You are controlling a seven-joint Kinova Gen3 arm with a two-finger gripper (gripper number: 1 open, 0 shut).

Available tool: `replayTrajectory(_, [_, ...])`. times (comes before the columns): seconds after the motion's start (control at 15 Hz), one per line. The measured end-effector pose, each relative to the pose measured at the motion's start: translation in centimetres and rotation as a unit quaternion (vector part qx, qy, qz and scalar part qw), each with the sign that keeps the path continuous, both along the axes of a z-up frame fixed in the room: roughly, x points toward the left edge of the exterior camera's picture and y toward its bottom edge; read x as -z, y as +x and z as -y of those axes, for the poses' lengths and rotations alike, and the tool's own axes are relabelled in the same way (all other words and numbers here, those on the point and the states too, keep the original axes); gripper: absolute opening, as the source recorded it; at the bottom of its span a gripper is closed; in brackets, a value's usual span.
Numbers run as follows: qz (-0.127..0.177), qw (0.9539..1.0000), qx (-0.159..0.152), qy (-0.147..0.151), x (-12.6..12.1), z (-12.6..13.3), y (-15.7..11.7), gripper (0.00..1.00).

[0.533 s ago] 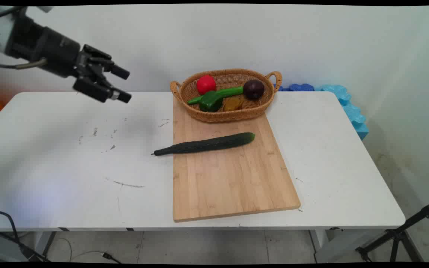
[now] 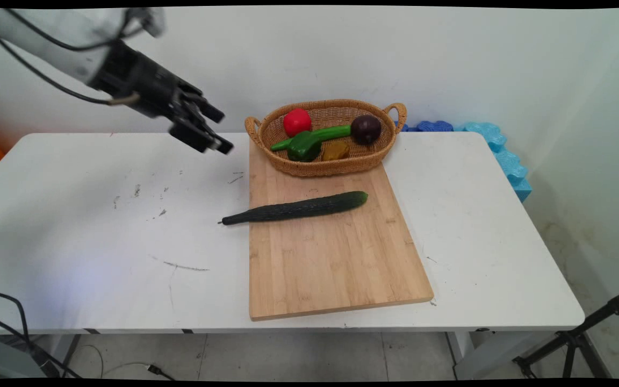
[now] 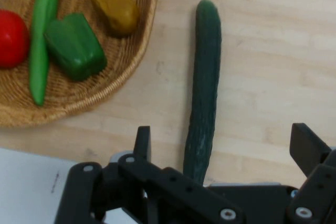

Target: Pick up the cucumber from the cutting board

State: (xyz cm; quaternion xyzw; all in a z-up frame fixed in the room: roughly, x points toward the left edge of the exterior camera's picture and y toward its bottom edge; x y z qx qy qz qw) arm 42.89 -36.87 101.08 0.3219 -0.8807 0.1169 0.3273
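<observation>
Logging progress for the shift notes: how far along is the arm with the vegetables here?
Done: the wicker basket already holds a tomato, green pepper and other produce. In hand: nothing; the gripper is open and empty, in the air left of the basket. Left: the cucumber lies untouched across the cutting board, its tip overhanging the left edge.

A white Kinova arm link (image 2: pixel 46 32) ends in a black cylindrical wrist (image 2: pixel 137 80) and a black two-finger gripper (image 2: pixel 218 131). Thin black cables (image 2: pixel 35 75) loop along the link, with a pale grey lead at the wrist's 6 o'clock side. In the hand view, silver screws (image 3: pixel 227 214) dot the matte black linkage (image 3: pixel 173 192), with blocky black fingers (image 3: pixel 307 148).
</observation>
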Motion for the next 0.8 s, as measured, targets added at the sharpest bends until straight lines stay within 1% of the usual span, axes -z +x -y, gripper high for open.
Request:
replayTrajectory(0.2, [0.023,0.9996,0.003,0.016,2.1,1.6,-2.0,1.00])
replayTrajectory(0.4, [0.047,0.9981,0.007,0.038,5.2,3.8,-4.8,1.00])
replayTrajectory(0.6, [0.064,0.9962,0.013,0.058,8.0,5.8,-7.3,1.00])
replayTrajectory(0.8, [0.075,0.9946,0.017,0.070,9.9,7.0,-8.9,1.00])
